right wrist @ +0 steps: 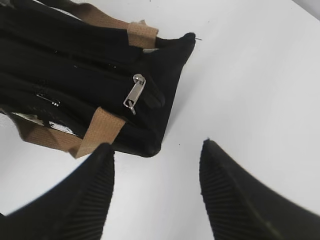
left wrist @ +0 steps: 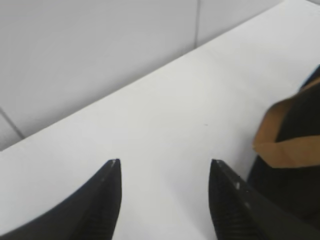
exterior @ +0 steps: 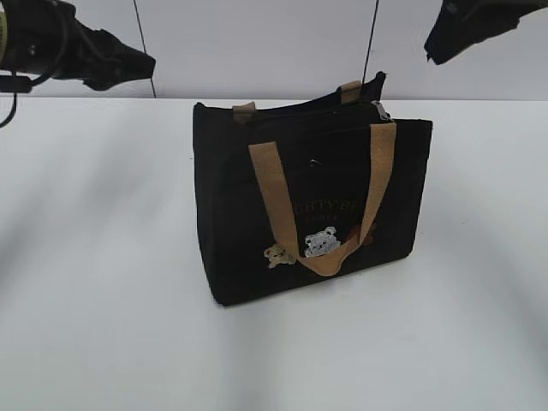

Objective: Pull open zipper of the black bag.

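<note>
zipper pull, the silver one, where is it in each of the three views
Exterior view: the zipper pull is a small silver glint at the black bag's top right corner.
Left wrist view: not in it; only a bag edge shows.
Right wrist view: upper middle, lying on the bag's top near its end.
Shared landmark: the tan handle.

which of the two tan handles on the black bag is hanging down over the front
The near tan handle: it droops in a loop across the black bag's front, past the bear patches. The far handle shows only short stubs at the top edge.
</note>
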Controlling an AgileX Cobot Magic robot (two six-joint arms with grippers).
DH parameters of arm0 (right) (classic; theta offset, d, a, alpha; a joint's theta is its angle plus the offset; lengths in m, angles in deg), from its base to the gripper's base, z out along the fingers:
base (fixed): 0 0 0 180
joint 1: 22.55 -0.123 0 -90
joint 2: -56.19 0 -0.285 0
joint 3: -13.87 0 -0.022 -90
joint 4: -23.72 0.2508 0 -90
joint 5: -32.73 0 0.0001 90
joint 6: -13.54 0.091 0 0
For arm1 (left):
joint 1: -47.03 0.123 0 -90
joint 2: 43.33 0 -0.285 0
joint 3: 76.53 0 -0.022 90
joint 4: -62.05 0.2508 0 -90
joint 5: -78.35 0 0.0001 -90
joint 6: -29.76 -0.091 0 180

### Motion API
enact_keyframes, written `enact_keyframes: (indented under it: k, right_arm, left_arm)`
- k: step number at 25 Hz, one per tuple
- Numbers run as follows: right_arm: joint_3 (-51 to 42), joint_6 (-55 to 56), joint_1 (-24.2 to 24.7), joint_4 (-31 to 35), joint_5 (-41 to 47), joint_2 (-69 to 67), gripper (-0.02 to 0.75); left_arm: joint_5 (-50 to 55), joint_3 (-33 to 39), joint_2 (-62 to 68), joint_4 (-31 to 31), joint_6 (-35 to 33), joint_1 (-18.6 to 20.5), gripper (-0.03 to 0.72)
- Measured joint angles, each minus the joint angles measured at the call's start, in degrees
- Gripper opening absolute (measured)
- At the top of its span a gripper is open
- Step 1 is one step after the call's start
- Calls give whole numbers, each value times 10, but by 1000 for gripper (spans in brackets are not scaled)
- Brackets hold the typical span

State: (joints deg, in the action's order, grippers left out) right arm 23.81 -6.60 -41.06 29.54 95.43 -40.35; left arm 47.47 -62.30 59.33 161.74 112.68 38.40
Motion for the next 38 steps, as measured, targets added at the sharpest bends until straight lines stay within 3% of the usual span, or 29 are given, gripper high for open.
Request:
enact_keyframes:
  k: [4,7,10,13,16,20,22,29,33,38]
  right_arm:
    - [30,6,0,0,33,0,417]
    - [37,10,0,1,51,1,417]
    - [37,21,0,2,65,1,417]
    - [37,29,0,3,68,1,417]
    - [37,37,0,4,68,1,417]
    - [37,64,0,4,68,1,417]
    - [37,91,0,4,69,1,417]
    - [37,188,29,-33,70,1,417]
    - [37,196,91,-38,70,1,417]
    - [37,161,163,-37,70,1,417]
  left_arm:
    - [135,2,-6,1,27,-1,423]
    - [322,6,-6,-18,37,-1,423]
    - [492,6,-6,-110,38,-1,423]
    - [577,6,-6,-239,27,0,424]
    - [575,6,-6,-391,-53,0,424]
    - [520,6,-6,-606,-252,-11,424]
    - [533,2,-9,-677,-365,-25,424]
    - [742,-67,-13,-903,-662,-43,424]
    - [839,-103,-13,-964,-714,-43,423]
    - [927,-124,-13,-963,-731,-38,423]
